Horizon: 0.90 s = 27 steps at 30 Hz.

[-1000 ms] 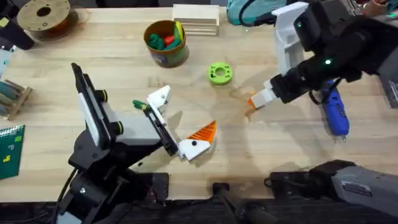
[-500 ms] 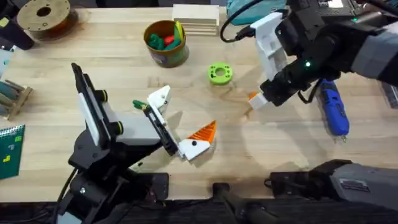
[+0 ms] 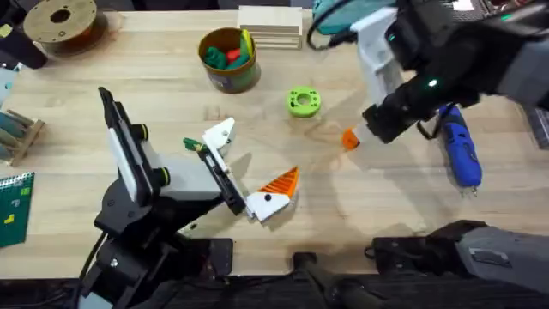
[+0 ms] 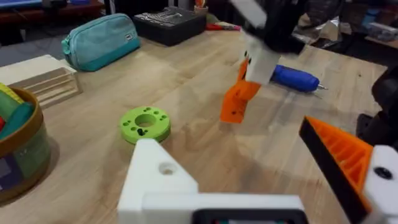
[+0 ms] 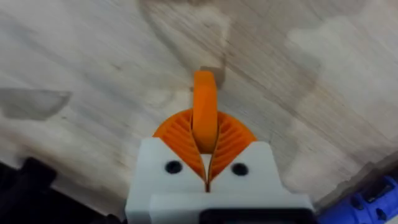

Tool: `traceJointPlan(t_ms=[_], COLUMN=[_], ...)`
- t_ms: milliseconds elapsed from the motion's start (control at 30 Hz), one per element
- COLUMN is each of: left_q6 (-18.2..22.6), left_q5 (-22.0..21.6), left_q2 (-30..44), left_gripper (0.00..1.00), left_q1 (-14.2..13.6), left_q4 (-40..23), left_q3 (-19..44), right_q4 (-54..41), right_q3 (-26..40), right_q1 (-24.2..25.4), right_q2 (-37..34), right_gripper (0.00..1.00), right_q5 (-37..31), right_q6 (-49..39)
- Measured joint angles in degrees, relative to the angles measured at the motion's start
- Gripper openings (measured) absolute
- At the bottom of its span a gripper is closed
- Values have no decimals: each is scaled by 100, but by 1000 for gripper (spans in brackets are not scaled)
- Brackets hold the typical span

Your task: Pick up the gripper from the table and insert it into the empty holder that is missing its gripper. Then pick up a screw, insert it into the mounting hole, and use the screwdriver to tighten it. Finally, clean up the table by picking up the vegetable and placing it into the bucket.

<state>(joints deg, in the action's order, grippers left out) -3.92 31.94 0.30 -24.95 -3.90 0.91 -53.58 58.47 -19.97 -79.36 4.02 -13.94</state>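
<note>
Since a second ago the right arm's jaws (image 3: 358,137) have shifted a little toward the bench's far edge, and the small orange ribbed plastic fingertip (image 3: 350,139) they carry now shows less white beside it. Right wrist view: the orange ribbed pads are closed tight on the fingertip (image 5: 204,111), which sticks out past them above bare wood. Left wrist view: the same fingertip (image 4: 237,99) hangs clear of the bench surface.

Left arm's jaws (image 3: 244,167) spread wide, holding nothing; one white angular plastic finger block (image 3: 220,133) bare, with a small dark round hole (image 4: 166,168) in its face; the other carries its orange pad.

Blue pen-shaped screwdriver (image 3: 459,153) lies toward the bench's right edge, just beside the right arm. Green ring-shaped disc (image 3: 303,101) mid-bench. Round tub with yellow-orange rim (image 3: 228,60) near the far edge, coloured pieces inside.
</note>
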Motion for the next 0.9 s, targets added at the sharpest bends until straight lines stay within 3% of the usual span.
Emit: traceJointPlan(t_ms=[167, 333, 467, 500, 567, 600, 900], left_q6=[0, 0, 0, 0, 0, 0, 0], left_q5=[0, 0, 0, 0, 0, 0, 0], left_q2=[1, 2, 2, 0, 2, 0, 1], left_gripper=[987, 987, 987, 987, 987, 987, 987], left_q1=[0, 0, 0, 0, 0, 0, 0], left_q4=[0, 0, 0, 0, 0, 0, 0], left_q3=[0, 0, 0, 0, 0, 0, 0], right_q4=[-123, 581, 1906, 2430, 2658, 2876, 2966], right_q3=[432, 403, 8, -195, -244, -257, -264], right_q1=[28, 302, 402, 380, 340, 218, -90], right_q2=[627, 879, 426, -175, -564, -1066, -1893], right_gripper=[18, 18, 17, 17, 17, 17, 17], right_q5=[750, 2353, 3849, 4794, 5315, 6063, 7473], right_q6=[18, 57, 526, 1053, 1389, 1778, 2357])
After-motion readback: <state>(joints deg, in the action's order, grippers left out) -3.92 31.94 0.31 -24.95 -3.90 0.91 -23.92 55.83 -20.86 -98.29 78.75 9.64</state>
